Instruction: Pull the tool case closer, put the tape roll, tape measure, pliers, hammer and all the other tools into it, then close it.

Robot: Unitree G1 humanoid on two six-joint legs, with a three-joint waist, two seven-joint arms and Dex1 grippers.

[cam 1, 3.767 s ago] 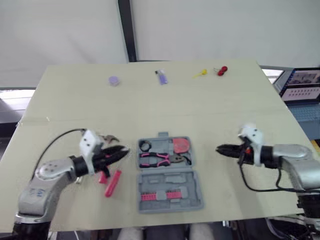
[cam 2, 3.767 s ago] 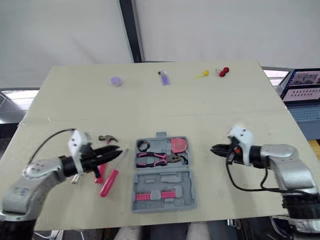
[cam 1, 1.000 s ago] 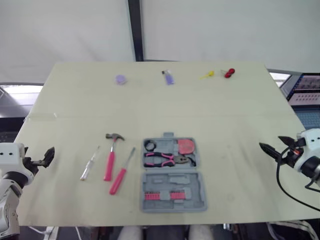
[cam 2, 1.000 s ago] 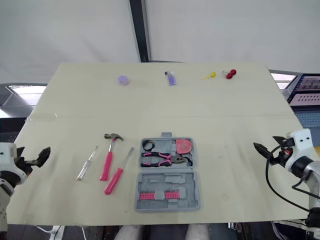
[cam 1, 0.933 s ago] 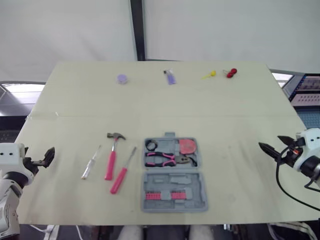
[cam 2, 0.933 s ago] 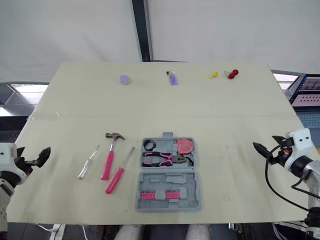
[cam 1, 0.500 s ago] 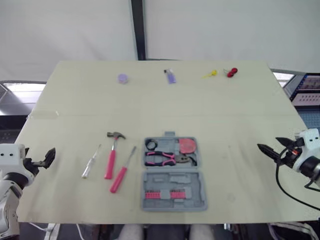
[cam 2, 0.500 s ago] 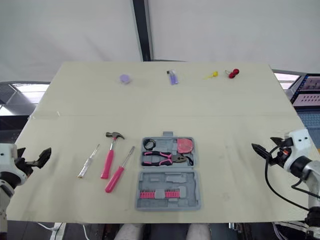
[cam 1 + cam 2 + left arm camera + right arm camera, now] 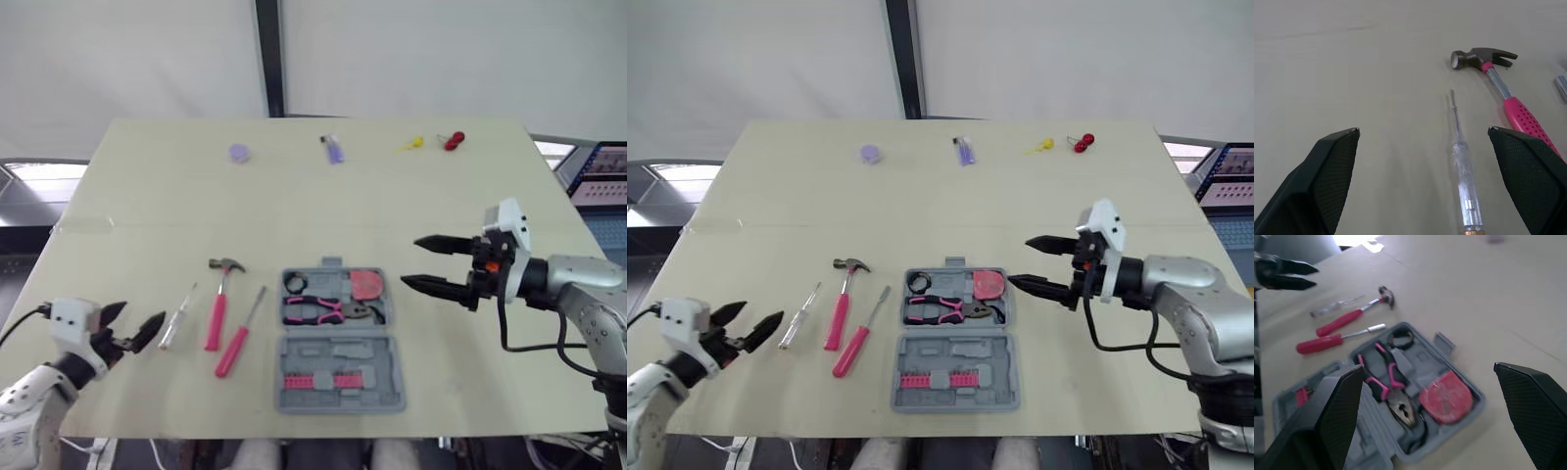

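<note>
Though one case (image 9: 338, 351) lies open at the near edge of the table (image 9: 294, 215), only three tools sit in its far half: one tape roll (image 9: 295, 285), one pliers (image 9: 328, 312) and one tape measure (image 9: 364, 286). Its near half carries one pink bit strip (image 9: 315, 382). At the case's 9 o'clock lie three loose tools, apart from each other: one pink screwdriver (image 9: 238, 338), one hammer (image 9: 217, 308) and one clear screwdriver (image 9: 176, 321). At 8 o'clock of that last one is the left gripper (image 9: 143, 312), fingers parted, empty. At the case's 2 o'clock, just beside it, the right gripper (image 9: 409, 261) is spread wide, holding nothing. Far off at 12 o'clock are four small items: a purple disc (image 9: 239, 153), a purple stick (image 9: 334, 150), a yellow pin (image 9: 411, 145) and a red piece (image 9: 451, 141).
</note>
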